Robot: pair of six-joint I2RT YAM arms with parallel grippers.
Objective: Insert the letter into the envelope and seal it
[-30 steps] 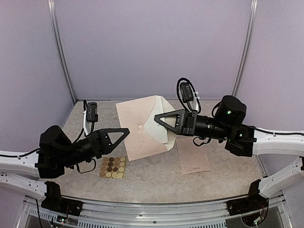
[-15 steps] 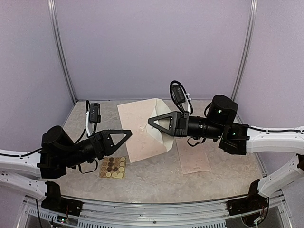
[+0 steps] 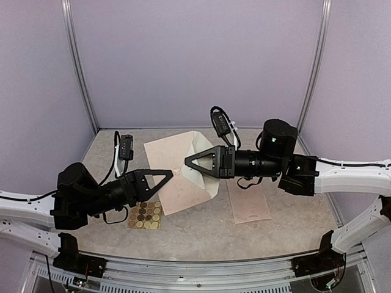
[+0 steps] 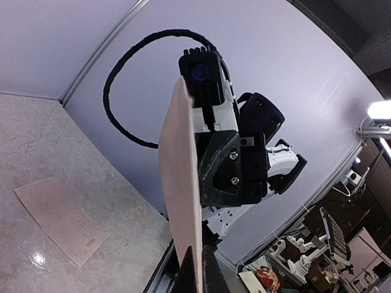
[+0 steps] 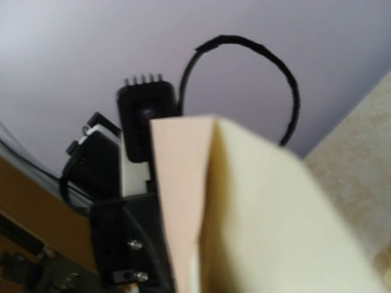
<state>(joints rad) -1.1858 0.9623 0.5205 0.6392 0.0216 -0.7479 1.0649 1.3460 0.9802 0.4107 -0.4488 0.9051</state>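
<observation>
The envelope (image 3: 166,183) hangs above the table between both grippers; it is pale pink, with a cream triangular flap (image 3: 206,183) folded open. My left gripper (image 3: 171,173) is shut on its pink near edge, and in the left wrist view its fingertips (image 4: 197,271) pinch the envelope (image 4: 180,183) edge-on. My right gripper (image 3: 186,163) is starting to open at the cream flap side. The envelope (image 5: 177,183) fills the right wrist view and hides the fingers. The letter (image 3: 247,204), a pale sheet with lines of text, lies flat on the table to the right and also shows as the letter (image 4: 58,217) from the left wrist.
A small sheet of round stickers (image 3: 145,215) lies on the table under the left arm. Lilac walls with metal posts (image 3: 79,73) close in the back and sides. A metal rail (image 3: 195,268) runs along the near edge.
The right gripper and the envelope have shifted left over the last second. The right arm has reached further left, the left has edged forward, and the envelope has tilted with them.
</observation>
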